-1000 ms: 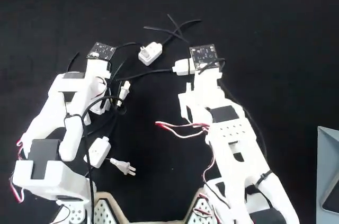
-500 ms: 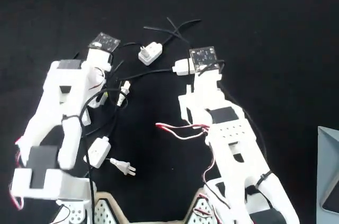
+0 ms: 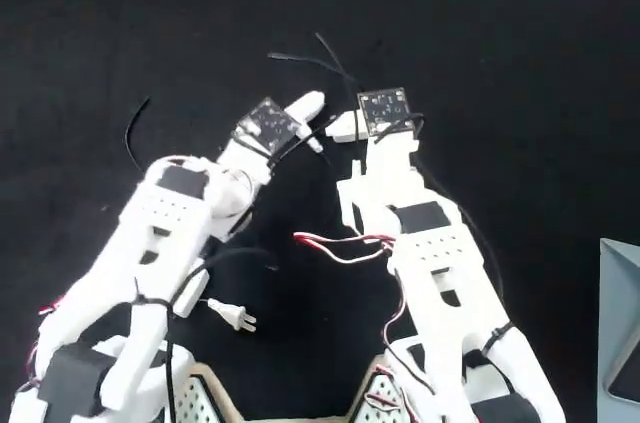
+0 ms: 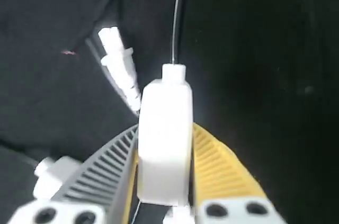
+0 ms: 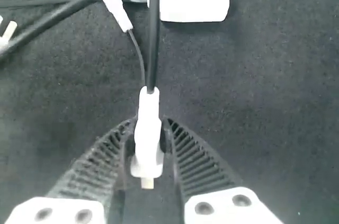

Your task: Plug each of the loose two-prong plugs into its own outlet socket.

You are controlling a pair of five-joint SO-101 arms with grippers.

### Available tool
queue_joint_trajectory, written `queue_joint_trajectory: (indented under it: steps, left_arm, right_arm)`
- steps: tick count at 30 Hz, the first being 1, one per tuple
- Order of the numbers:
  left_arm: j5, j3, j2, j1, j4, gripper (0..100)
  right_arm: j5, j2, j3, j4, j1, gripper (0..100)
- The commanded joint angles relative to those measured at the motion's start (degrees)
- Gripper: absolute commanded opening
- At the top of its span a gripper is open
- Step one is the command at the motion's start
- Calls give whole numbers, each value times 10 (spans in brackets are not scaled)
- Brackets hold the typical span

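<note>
We see the left gripper [image 4: 165, 132] clamped on a socket [image 4: 164, 152]. Our right gripper [image 5: 148, 125] pinches a plug [image 5: 147, 144]

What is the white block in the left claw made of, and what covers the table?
The white socket block in the left gripper looks like hard moulded plastic: smooth, slightly glossy faces, rounded edges. The table cover seems black fabric, maybe felt: matte, with a fine fuzzy grain.

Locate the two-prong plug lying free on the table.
In the high view, the plug lies on the black table near the bottom edge, just right of the left arm's lower section.
</note>
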Motion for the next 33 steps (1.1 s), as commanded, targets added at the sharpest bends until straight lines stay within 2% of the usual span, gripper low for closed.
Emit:
queue_joint_trajectory:
  steps: [1, 4, 6, 14, 17, 27, 33]
  left_arm:
    - [4, 32, 31, 7, -110, 57]
    - [4, 36, 63, 6, -130, 179]
    - [4, 36, 73, 6, -134, 226]
    - [-1, 74, 3, 10, -120, 231]
    - [-22, 107, -64, 3, -120, 227]
    - [-11, 204, -302, -16, -123, 227]
    - [17, 208, -320, -85, -162, 205]
  right_arm:
    - [-2, -18, -7, -3, 8, 11]
    - [-1, -18, -7, -3, 8, 11]
    - [-1, -18, -6, -3, 8, 11]
    - [-1, -18, -6, -3, 7, 11]
    - [-1, -18, -6, -3, 7, 11]
    - [-1, -18, -5, -3, 6, 11]
    - [-1, -18, -4, -3, 4, 11]
